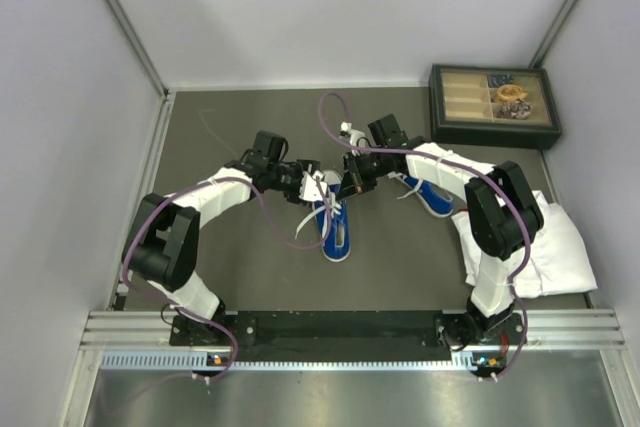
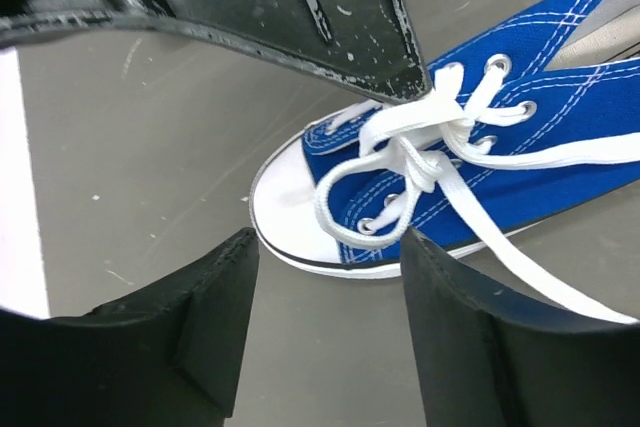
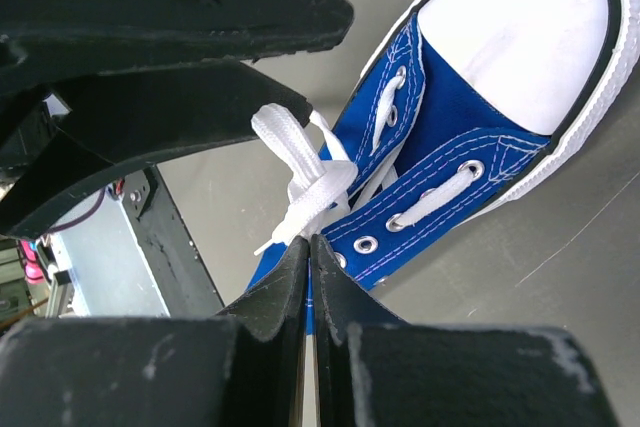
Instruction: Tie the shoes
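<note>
Blue canvas sneaker point(image 2: 560, 197): right jaws apparently pinch its flat lace point(image 3: 310, 192); left jaws wide.

A middle shoe point(image 1: 336, 232) is lying near the centre of the table point(image 1: 250, 277), with its toe pointing away from the arm bases. The left gripper point(image 1: 314, 187) is hanging over that toe end from the left. The right gripper point(image 1: 352, 182) is hanging there from the right, close beside it. A second shoe point(image 1: 428, 197) is lying just to the right, partly under the right arm. A cloth point(image 1: 555, 247) is lying at the table's right edge, beside that arm. A compartment box point(image 1: 490, 135) is sitting in the far right corner, behind the cloth.
</note>
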Controlling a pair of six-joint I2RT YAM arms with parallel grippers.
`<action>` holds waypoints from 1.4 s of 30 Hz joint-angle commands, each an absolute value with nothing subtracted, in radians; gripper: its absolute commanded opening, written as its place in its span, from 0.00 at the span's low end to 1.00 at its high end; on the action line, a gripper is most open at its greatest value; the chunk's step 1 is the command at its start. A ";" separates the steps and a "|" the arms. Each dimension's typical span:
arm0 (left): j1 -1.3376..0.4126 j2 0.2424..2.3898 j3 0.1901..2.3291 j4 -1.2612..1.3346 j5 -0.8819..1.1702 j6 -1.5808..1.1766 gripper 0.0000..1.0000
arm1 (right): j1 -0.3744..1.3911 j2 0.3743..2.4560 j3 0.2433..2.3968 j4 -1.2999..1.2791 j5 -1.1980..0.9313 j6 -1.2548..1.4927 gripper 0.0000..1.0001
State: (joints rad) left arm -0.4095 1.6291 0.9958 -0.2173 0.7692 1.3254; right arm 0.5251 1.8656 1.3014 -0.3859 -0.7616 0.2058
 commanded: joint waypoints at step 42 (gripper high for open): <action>-0.393 1.477 0.899 -0.431 0.703 1.376 0.00 | 0.437 1.697 1.169 -0.400 -0.707 0.176 0.00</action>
